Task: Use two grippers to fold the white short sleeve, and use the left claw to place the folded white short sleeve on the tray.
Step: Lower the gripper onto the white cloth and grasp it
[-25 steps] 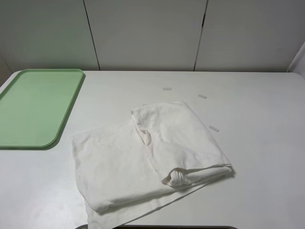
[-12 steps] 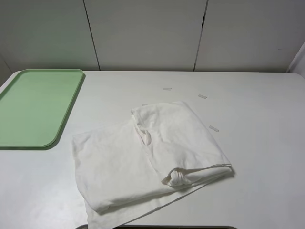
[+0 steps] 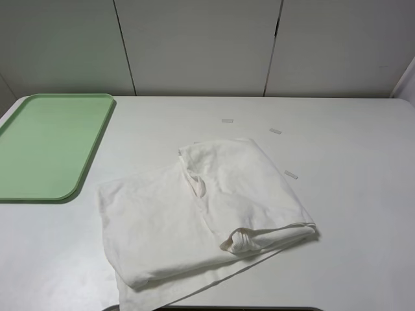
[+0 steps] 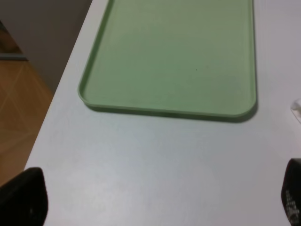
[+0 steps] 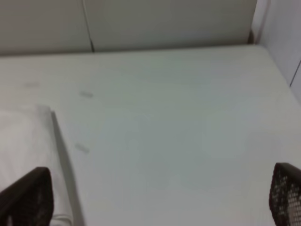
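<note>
The white short sleeve [image 3: 194, 214] lies partly folded and wrinkled on the white table, in the front middle of the exterior view. Its edge also shows in the right wrist view [image 5: 23, 141]. The pale green tray [image 3: 45, 146] sits empty at the far left and fills the upper part of the left wrist view [image 4: 174, 52]. Neither arm shows in the exterior view. My left gripper [image 4: 157, 202] hovers over bare table just in front of the tray, its fingertips [image 4: 23, 197] wide apart and empty. My right gripper [image 5: 155, 200] is also wide open and empty, over the table to the right of the shirt.
Three small white tape strips [image 3: 227, 120] [image 3: 275, 131] [image 3: 291, 174] lie on the table behind and right of the shirt. The table's left edge [image 4: 56, 103] runs beside the tray, with wooden floor [image 4: 14, 117] below. Grey wall panels [image 3: 194, 45] close the back.
</note>
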Robot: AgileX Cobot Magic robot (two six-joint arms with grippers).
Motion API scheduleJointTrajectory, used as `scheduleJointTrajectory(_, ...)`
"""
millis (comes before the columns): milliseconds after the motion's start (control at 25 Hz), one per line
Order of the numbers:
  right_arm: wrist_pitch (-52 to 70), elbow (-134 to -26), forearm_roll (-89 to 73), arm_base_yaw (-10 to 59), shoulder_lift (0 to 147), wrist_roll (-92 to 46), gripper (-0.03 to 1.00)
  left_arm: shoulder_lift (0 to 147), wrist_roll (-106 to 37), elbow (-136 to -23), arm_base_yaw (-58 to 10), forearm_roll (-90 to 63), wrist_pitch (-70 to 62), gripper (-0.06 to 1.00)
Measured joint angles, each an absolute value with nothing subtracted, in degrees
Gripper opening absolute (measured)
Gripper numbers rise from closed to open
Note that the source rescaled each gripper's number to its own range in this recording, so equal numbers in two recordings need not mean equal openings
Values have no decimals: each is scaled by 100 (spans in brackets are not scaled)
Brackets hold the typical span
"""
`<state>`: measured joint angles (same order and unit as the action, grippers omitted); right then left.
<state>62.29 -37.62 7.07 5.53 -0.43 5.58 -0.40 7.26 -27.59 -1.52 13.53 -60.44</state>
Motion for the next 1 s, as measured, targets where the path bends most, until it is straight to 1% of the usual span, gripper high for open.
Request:
scheduleJointTrajectory(120, 6257, -3601, 713, 553, -43, 558, 100, -40, 726, -2759, -152, 1353, -6044, 100)
scheduleJointTrajectory(240, 5911, -2974, 659, 553, -43, 516, 100, -40, 726, -2759, -152, 1364, -6044, 100)
scheduleJointTrajectory(320, 5880, -2881, 652, 553, -43, 490, 100, -40, 726, -2759, -152, 1364, -6055, 100)
scheduleJointTrajectory(480, 5875, -2868, 641, 547, -43, 456, 100, -40, 726, -2759, -152, 1364, -6054, 100)
scheduleJointTrajectory(680, 5875, -2868, 483, 314, -43, 389, 100, -40, 726, -2759, -152, 1359, -6054, 100)
scheduleJointTrajectory(1000, 5875, -2868, 196, 285, -43, 368, 100, -40, 726, -2759, -152, 1359, -6054, 100)
